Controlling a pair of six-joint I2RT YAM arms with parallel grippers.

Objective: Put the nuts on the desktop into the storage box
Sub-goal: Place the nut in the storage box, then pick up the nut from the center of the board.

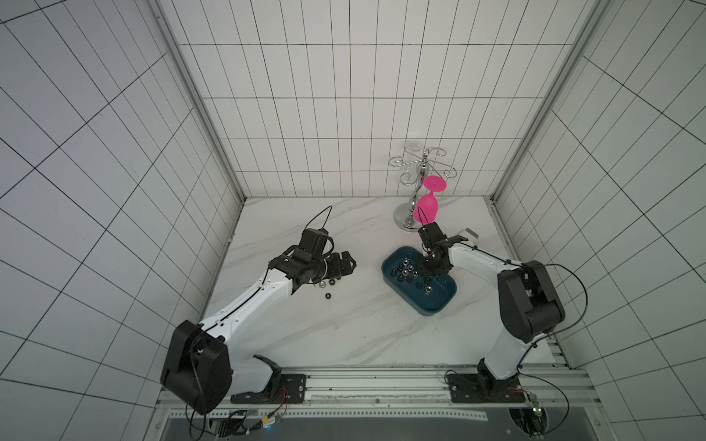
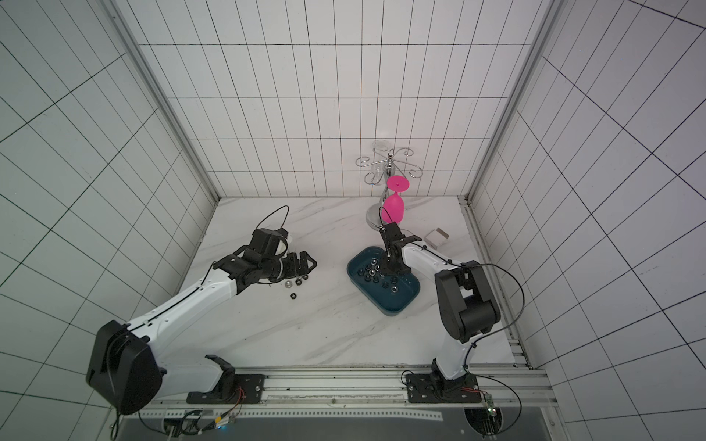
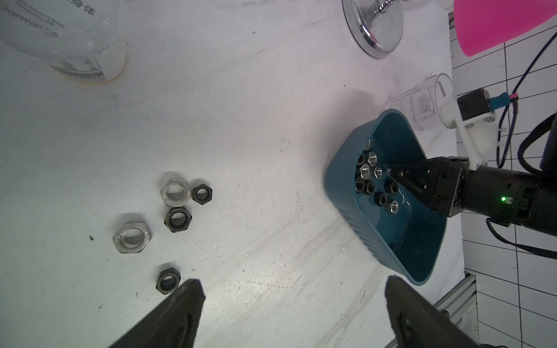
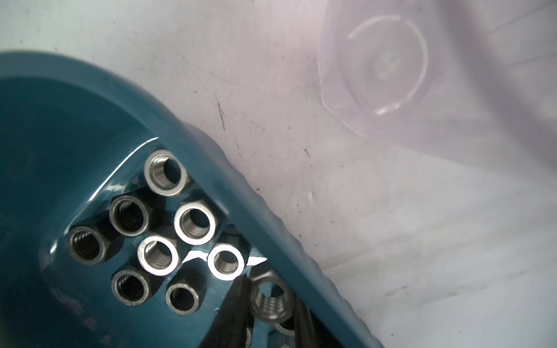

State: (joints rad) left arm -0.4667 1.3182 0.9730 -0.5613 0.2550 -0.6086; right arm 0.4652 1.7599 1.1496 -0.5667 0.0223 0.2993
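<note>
The desktop (image 1: 344,336) carries the storage box (image 1: 431,310) on the robot's right side, and a clear plastic cup (image 3: 422,102) stands upright just past the box's far end. The right gripper (image 1: 425,269) reaches down into that end of the box. In the right wrist view its fingers (image 4: 232,307) are parting on either side of a silver nut (image 4: 271,301), so it is releasing that nut low over the box floor, close to the side wall. The left gripper (image 3: 292,301) hangs with its jaws spread wide and nothing between them, well above the loose nuts (image 3: 177,219). Five of these are on the desktop, two larger silver and three black, well apart from the box. The boxed nuts (image 4: 156,256), about ten of them, lie bunched near the same wall. The step in hand looks like the drop. It is best done from this low height, parting the fingers only a little so the nut settles instead of bouncing over the shallow rim. The gripper should then lift straight up so the fingers do not drag the neighbouring nuts or nudge the wall. For the next pick, the lone black nut (image 3: 168,280) nearest the left gripper's fingers looks easier than the three that touch one another.
</note>
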